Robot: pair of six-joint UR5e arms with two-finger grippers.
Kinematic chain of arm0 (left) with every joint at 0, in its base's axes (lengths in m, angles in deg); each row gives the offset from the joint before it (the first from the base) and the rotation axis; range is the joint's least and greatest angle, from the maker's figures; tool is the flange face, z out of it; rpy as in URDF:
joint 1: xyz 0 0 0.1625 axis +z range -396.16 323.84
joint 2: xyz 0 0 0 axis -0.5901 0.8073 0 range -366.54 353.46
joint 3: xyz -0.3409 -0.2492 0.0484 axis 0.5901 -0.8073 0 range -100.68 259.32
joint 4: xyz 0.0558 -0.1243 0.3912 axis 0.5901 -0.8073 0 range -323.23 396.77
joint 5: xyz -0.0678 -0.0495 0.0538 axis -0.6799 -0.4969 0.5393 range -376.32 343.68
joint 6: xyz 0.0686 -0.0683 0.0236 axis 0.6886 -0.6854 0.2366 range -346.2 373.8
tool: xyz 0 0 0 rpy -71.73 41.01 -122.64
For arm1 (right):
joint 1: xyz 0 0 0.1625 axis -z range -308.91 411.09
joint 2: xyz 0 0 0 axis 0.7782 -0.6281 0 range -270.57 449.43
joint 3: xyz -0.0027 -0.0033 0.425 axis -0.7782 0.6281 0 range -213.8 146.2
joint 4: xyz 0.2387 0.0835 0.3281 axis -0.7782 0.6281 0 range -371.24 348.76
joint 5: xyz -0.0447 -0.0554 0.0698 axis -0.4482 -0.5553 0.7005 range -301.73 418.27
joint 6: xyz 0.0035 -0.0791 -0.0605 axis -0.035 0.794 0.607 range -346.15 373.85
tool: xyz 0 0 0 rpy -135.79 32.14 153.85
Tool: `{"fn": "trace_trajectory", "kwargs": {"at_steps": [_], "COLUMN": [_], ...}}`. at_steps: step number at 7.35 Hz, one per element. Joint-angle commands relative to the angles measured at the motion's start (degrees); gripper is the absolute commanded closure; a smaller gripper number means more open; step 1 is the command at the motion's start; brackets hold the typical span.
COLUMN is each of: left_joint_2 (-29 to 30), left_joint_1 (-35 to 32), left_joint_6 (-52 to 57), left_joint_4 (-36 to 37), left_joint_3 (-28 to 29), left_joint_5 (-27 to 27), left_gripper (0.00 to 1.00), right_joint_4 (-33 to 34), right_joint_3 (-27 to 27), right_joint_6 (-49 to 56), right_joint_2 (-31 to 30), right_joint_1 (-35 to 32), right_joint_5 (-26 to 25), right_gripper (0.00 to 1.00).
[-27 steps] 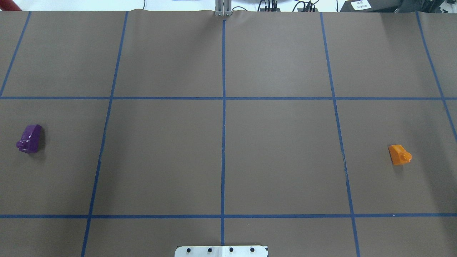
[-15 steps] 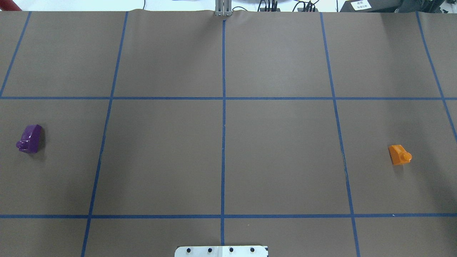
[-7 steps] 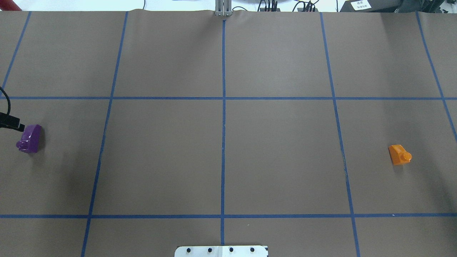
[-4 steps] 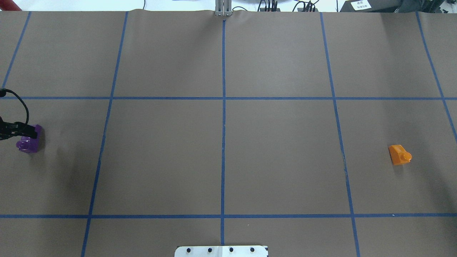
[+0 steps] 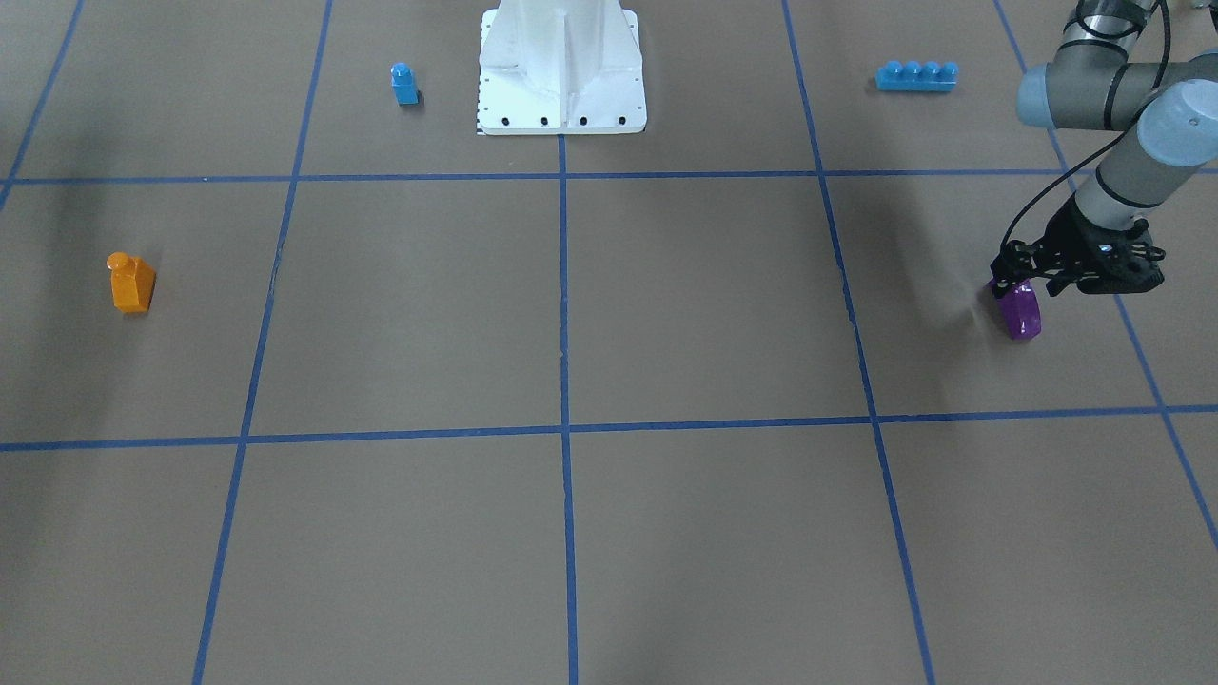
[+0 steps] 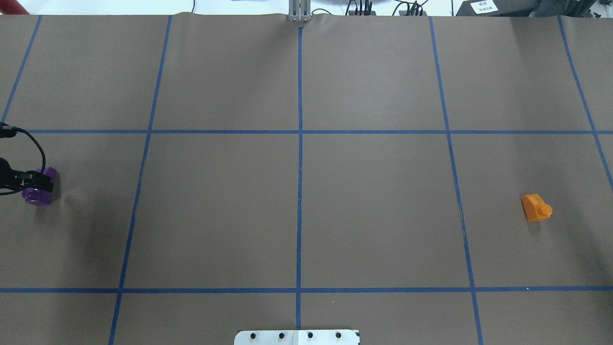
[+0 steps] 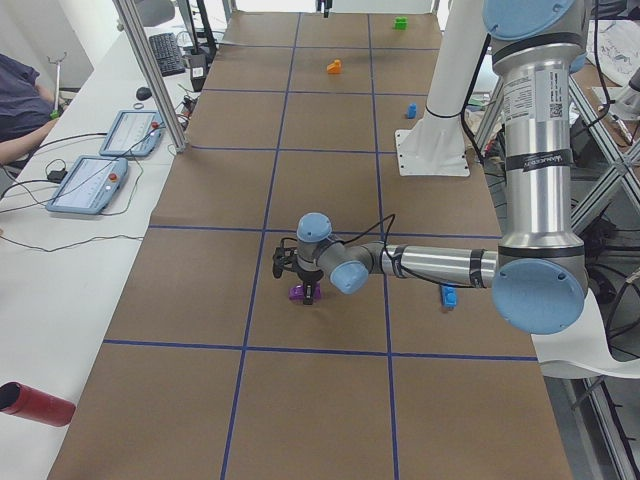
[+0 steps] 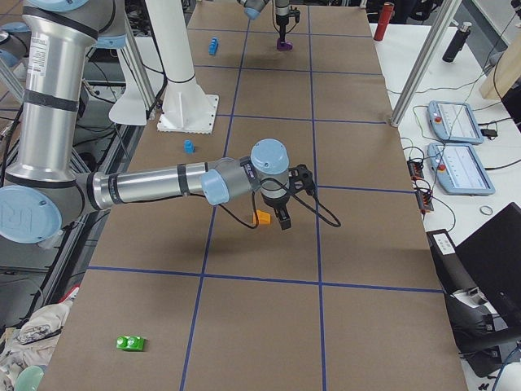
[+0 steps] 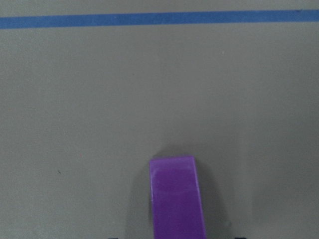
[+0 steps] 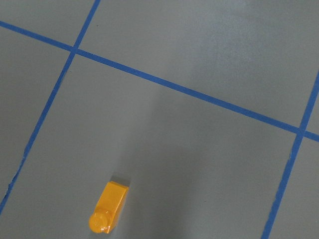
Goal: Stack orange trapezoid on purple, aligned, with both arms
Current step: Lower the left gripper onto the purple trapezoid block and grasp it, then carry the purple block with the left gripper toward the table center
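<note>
The purple brick (image 5: 1023,319) lies on the brown table near the robot's left end; it also shows in the overhead view (image 6: 34,195) and low in the left wrist view (image 9: 177,199). My left gripper (image 5: 1024,288) hangs directly over it, low, jaws open on either side, not closed on it. The orange trapezoid (image 5: 130,283) lies at the opposite end, also in the overhead view (image 6: 535,207) and the right wrist view (image 10: 108,207). My right gripper (image 8: 281,218) shows in the exterior right view, above the table just beside the orange trapezoid (image 8: 262,217); I cannot tell whether it is open.
A small blue single-stud brick (image 5: 404,84) and a long blue four-stud brick (image 5: 916,75) lie either side of the white pedestal base (image 5: 561,67). A green brick (image 8: 130,343) lies in the table's right end area. Blue tape lines grid the table.
My left gripper came in from the overhead view's left edge and moved over the purple brick, now covering its far part. Neither brick has moved.
</note>
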Motion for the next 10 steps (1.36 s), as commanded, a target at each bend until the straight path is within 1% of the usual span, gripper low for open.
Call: {"fn": "trace_trajectory", "kwargs": {"at_steps": [1,2,4,5,6,7,9,10], "left_joint_2": [0.2,0.2,0.7,3.3,6.2,10.0,21.3,27.7], "left_joint_1": [0.1,0.1,1.0,1.4,1.7,4.1,10.3,14.1], "left_joint_6": [0.5,0.5,0.0,-0.3,-0.3,-0.6,-9.2,-10.7], "left_joint_4": [-0.5,-0.4,0.3,2.4,3.0,4.5,15.3,23.3], "left_joint_3": [0.0,-1.3,-5.9,-8.1,-10.1,-10.5,-10.6,-10.5], "left_joint_5": [0.0,0.1,0.1,0.1,0.1,-0.1,0.2,1.7], "left_gripper": [1.00,1.00,1.00,1.00,1.00,1.00,1.00,1.00], "right_joint_4": [0.0,0.0,0.0,0.0,-0.1,-0.1,-0.1,-0.1], "right_joint_3": [0.0,0.0,-0.1,-0.1,-0.1,-0.2,-0.1,-0.1], "right_joint_6": [0.0,-0.1,-0.2,-0.2,-0.2,-0.2,0.0,0.0], "right_joint_2": [0.0,0.0,0.0,0.0,0.1,0.0,0.0,0.0], "right_joint_1": [0.0,0.0,0.0,0.0,0.0,0.0,0.0,0.0], "right_joint_5": [0.0,0.0,0.1,0.1,0.2,0.2,0.2,0.2], "right_gripper": [0.00,0.00,0.00,0.00,0.00,0.00,0.00,0.00]}}
